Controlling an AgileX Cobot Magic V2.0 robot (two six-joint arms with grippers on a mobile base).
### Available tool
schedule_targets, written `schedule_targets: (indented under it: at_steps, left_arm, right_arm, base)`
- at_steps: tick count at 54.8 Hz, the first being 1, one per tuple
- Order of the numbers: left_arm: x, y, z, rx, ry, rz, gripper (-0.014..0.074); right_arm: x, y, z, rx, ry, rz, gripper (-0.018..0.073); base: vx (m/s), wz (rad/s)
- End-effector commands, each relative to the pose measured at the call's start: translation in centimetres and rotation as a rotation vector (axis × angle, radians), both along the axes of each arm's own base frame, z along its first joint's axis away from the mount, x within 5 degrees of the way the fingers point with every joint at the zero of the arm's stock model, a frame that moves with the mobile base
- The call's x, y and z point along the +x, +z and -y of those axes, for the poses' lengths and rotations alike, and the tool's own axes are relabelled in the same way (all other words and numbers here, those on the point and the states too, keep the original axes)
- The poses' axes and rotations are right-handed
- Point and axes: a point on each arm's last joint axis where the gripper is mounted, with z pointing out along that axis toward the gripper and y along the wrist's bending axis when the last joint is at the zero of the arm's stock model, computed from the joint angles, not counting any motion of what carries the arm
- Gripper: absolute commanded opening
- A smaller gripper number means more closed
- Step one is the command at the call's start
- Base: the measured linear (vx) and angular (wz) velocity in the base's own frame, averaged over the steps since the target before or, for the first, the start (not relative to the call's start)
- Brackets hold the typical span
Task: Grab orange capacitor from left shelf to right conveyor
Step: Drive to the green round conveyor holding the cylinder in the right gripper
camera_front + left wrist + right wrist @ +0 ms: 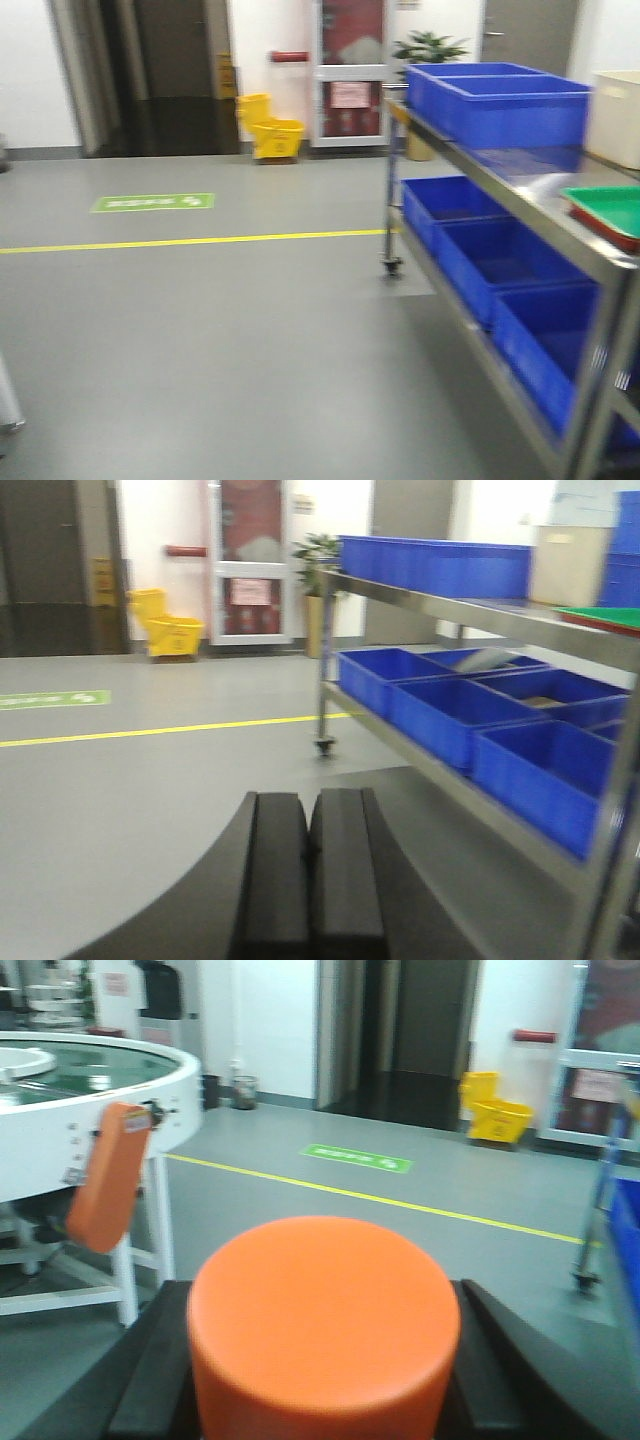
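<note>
The right gripper (pixel 322 1365) clamps the orange capacitor (pixel 323 1310) at bottom centre, the right conveyor (pixel 110 1095) at upper left; the left gripper (pixel 309 852) has its fingers pressed together.

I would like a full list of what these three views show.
orange capacitor: one, orange, clamped, foreground of right wrist view
conveyor: one, green belt with white rim, left in right wrist view
steel rack: one, silver, right of the front view
bins: several, blue, on the rack
tray: one, green, rack top
mop bucket: one, yellow, by the far wall
left gripper: black, shut, empty
right gripper: black, shut on the capacitor
</note>
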Motion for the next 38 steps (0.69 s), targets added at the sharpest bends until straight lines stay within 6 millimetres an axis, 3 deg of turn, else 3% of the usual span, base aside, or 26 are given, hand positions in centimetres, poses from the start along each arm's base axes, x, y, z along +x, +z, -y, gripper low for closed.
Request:
schedule_targets:
  at_steps: [1,38]
  left_arm:
    - [-0.24,1.78,-0.05,-0.037,-0.005,0.110,-0.0006]
    - [-0.24,1.78,-0.05,-0.037,-0.005,0.110,-0.0006]
  right_arm:
    - [-0.07,1.59,0.07,0.036,-0.004,0.100,-0.0008]
    - [0.00,1.54,0.03,0.033,-0.005,0.095,-0.0008]
  base:
    - [0.19,0.74]
    - [0.25,0.64]
